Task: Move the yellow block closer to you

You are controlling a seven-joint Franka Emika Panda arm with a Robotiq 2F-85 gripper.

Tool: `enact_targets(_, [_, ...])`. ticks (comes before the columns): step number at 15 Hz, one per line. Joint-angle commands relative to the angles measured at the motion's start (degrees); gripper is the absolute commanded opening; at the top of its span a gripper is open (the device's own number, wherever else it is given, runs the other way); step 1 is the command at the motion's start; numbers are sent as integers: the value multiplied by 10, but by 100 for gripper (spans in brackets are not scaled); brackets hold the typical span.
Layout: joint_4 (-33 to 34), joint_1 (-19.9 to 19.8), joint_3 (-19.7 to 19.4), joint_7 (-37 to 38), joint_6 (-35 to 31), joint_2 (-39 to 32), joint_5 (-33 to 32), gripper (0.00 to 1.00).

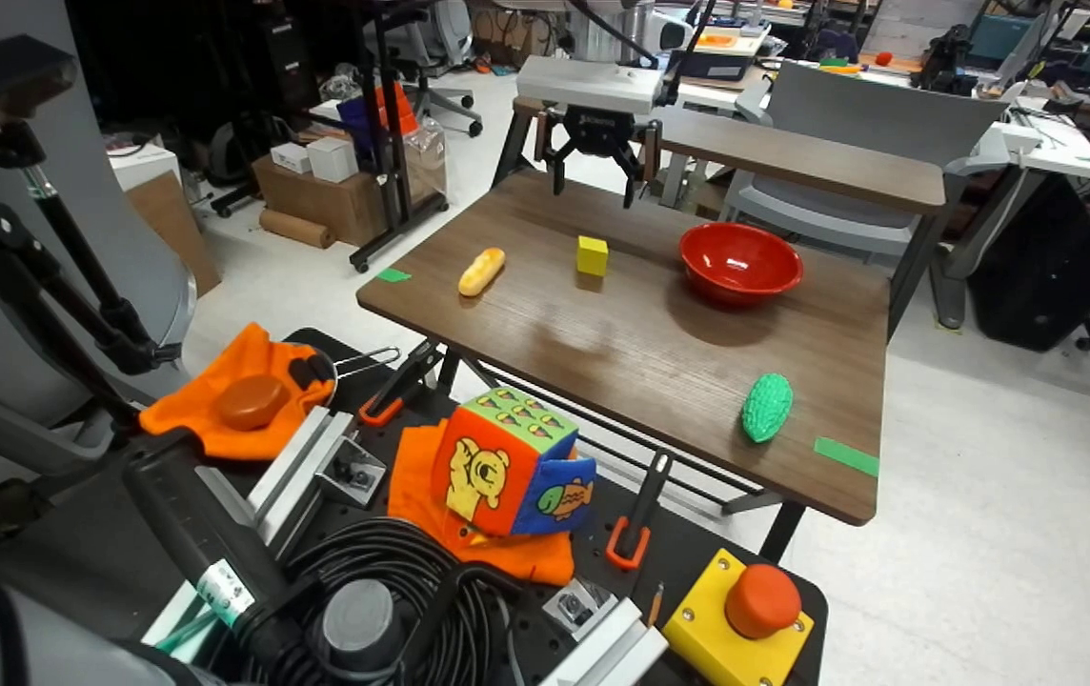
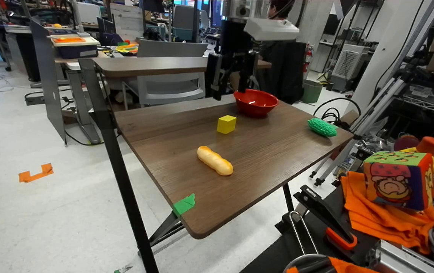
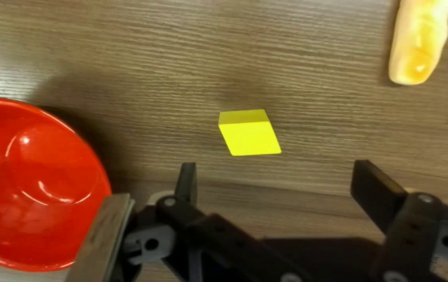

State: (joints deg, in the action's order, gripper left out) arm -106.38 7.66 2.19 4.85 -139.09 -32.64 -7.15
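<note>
The wrist view's left edge crops the bowl (image 3: 36,176), its top edge the bread (image 3: 421,41); the hand (image 3: 275,176) hides some bowl rim.

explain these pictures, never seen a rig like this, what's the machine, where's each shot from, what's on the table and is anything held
The machine is a robot arm; only its lower end shows. Below it is the two-fingered end effector, which grips things much as a hand would. Two pictures look at the table from outside the robot. The third is taken from its wrist, so its own fingers poke into the lower part of the picture. On the table lie a small yellow block, a red bowl, a golden bread-shaped piece and a bumpy green oval piece. Nothing is held: the fingers stand wide apart and the yellow block rests on the table.
</note>
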Motion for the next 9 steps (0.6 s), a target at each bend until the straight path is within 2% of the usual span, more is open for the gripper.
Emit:
enact_targets(1, [110,16,-13,11,61,-79,-9,100])
enact_targets(9, [207,33,-30,18,139,-161,-20,100])
